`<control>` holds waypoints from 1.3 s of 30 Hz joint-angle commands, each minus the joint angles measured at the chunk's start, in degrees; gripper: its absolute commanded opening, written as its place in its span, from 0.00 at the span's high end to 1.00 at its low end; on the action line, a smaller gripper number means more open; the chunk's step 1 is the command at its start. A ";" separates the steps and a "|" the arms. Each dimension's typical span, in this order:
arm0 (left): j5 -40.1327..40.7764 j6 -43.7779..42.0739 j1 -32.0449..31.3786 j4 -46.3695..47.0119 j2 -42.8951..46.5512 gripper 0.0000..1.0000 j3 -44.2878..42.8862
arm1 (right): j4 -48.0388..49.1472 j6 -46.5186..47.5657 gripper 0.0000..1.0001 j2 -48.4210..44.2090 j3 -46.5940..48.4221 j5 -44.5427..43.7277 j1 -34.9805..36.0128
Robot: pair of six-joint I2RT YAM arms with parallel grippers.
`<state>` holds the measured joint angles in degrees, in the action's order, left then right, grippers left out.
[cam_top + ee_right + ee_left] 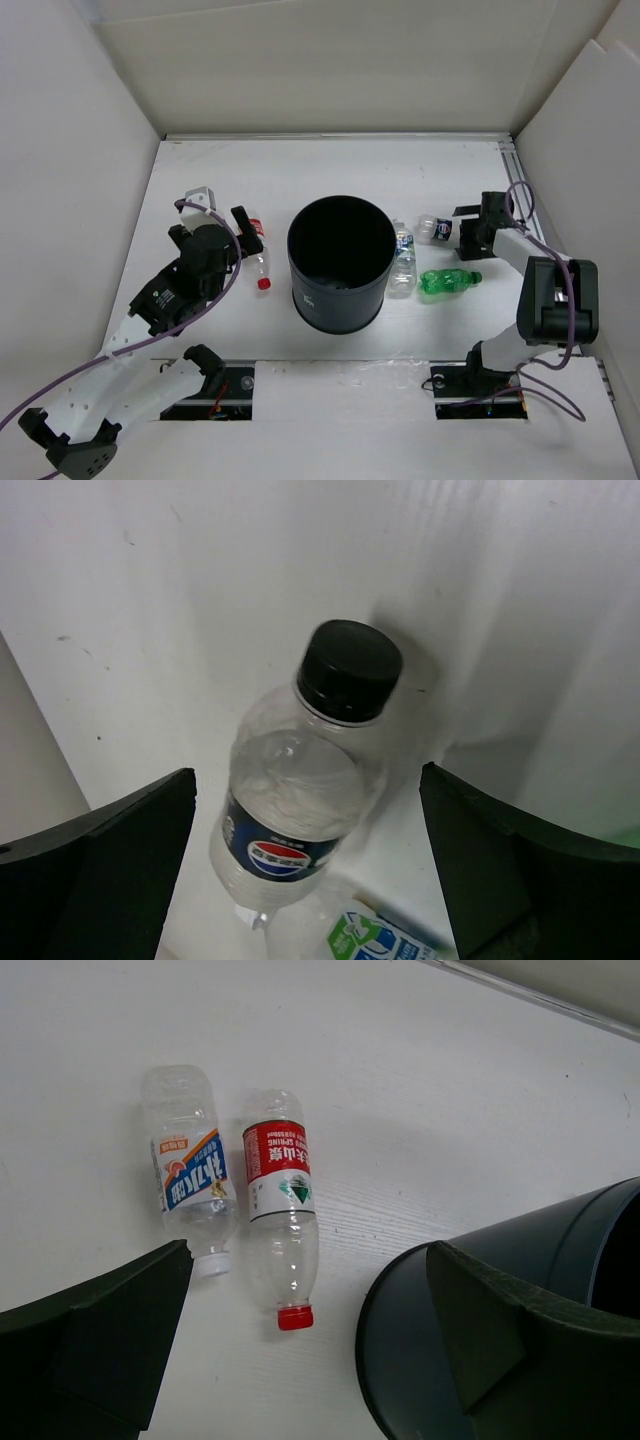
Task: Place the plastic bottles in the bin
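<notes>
Bin [335,310] stands mid-counter [250,170], bottles lying on both sides. Right of it, the right gripper [307,772] hangs wide open and empty, aimed at the Pepsi bottle [305,800] (black cap, logo plain); best to lower squarely and close on the body, not the slippery cap. Left gripper [310,1255], equally open and empty, overlooks the red-label bottle [282,1210] beside a blue-orange bottle [190,1172]; their Chinese print I cannot read.
</notes>
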<state>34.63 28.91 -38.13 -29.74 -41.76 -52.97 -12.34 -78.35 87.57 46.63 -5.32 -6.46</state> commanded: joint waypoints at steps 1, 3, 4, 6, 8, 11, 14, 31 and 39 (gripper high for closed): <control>-0.18 -0.78 0.16 1.79 0.54 0.00 0.06 | 3.29 0.73 0.04 1.63 5.39 -0.04 -0.75; -0.18 -0.78 0.16 1.79 0.54 0.00 0.58 | 2.58 1.43 0.04 4.88 6.54 0.66 -0.75; -0.18 -0.78 0.16 1.79 0.54 0.00 0.59 | 1.71 2.05 0.04 6.11 7.24 0.66 -1.27; -0.18 -0.78 0.16 1.79 0.54 0.00 0.59 | 0.13 3.10 0.05 10.49 10.48 1.28 -1.28; -0.18 -0.78 0.16 1.79 0.54 0.00 0.59 | -3.46 5.55 0.09 13.58 14.43 2.68 -1.28; -0.18 -0.78 0.16 1.79 0.54 0.00 0.59 | -3.84 7.93 0.21 18.15 15.95 6.27 -1.80; -0.18 -0.78 0.16 1.79 1.15 0.00 0.59 | -2.52 9.17 0.29 18.78 15.42 6.99 -1.80; 2.71 0.36 0.16 0.73 1.68 0.00 -0.81 | -11.48 23.76 1.00 13.34 25.52 7.70 -3.47; 3.69 2.30 0.16 -1.29 -1.83 0.00 -11.70 | -6.92 28.85 1.00 2.97 24.82 10.51 -4.70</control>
<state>36.99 30.46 -38.13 -31.97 -43.24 -59.02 -22.09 -53.17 94.54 68.97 4.51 -10.61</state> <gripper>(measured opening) 0.997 0.536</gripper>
